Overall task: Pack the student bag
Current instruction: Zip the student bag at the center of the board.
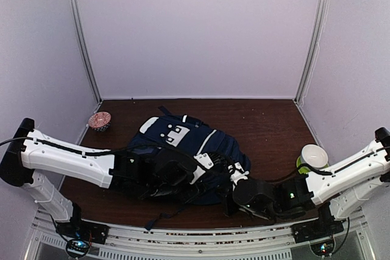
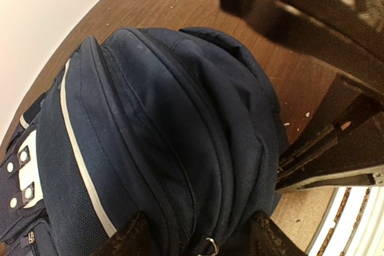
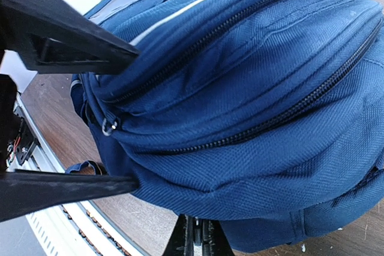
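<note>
Pale lilac walls [image 1: 195, 28] close in a dark brown wooden surface [image 1: 268, 126]. The student bag [image 1: 183, 141] lies at its middle, navy with white trim and white patches at its far end.

From above, the bag's near end is largely hidden. The black wrists of the 2 arms lie across it, and only loose dark straps show past them. Both wrist views cut the bag off at their edges. In the left wrist view a dark, blurred bulk crosses the corner above the bag, too soft to identify.

Far to the bag's left sits a small red patterned bowl [image 1: 99, 120]. To the bag's right is a white cup [image 1: 314, 156] with a patch of green beside it that cannot be made out.

The left fingers [image 2: 126, 241] are spread as wide as they go, 1 on each side of the bag's rounded near end. A small metal ring [image 2: 208, 246] on the bag's zip line lies between them. They grip nothing, and whether the tips press the cloth is unclear.

The right fingers [image 3: 195, 241] are pressed together with no gap, their tips right at the bag's lower edge. Whether a fold of the bag is nipped between them is hidden by the bulging fabric.
</note>
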You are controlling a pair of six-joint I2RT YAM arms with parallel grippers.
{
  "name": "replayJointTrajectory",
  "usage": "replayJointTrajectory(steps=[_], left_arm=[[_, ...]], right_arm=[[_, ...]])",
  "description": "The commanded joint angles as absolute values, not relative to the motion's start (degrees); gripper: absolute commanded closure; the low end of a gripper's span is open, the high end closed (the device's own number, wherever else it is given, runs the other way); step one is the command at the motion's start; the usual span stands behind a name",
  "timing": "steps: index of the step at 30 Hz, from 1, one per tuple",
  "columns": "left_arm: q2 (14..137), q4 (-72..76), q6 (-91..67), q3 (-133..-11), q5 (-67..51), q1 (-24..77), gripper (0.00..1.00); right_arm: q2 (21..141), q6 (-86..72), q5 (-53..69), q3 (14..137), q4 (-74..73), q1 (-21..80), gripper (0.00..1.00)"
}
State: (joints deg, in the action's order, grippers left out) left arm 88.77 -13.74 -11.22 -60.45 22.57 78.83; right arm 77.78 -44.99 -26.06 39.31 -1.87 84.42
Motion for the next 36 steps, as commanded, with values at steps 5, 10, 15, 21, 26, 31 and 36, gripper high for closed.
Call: replayJointTrajectory(steps=[5,10,15,21,26,31,36], left_arm=[[91.02,-11.16,-10.51,-61.97,22.95,76.82,0.07],[92.24,-11.8,-10.39,-62.43,21.17,76.64,0.18],[92.13,-10.55,-10.31,-61.4,19.35,76.64,0.33],[91.95,-9.96,-10.62,-61.03,17.93,76.55,0.63],[91.46,-10.47,-10.94,-60.7,17.89,76.55,0.85],[90.51,-10.85,-11.46,-59.67,19.07,76.55,1.0],[88.83,-10.58,-12.42,-57.97,21.15,76.53,1.0]], right_arm=[[75.69,-44.74,-26.39,39.36,4.72,85.23,1.0],[75.61,-44.52,-26.22,39.21,4.93,85.27,1.0],[74.7,-44.64,-26.16,38.83,4.8,85.28,1.0],[72.8,-44.58,-27.35,38.3,3.64,85.29,1.0],[71.87,-44.6,-27.99,38.31,2.57,85.25,1.0],[70.63,-45.06,-28.64,38.05,0.33,85.25,1.0],[67.21,-45.69,-30.59,37.25,-3.41,85.26,1.0]])
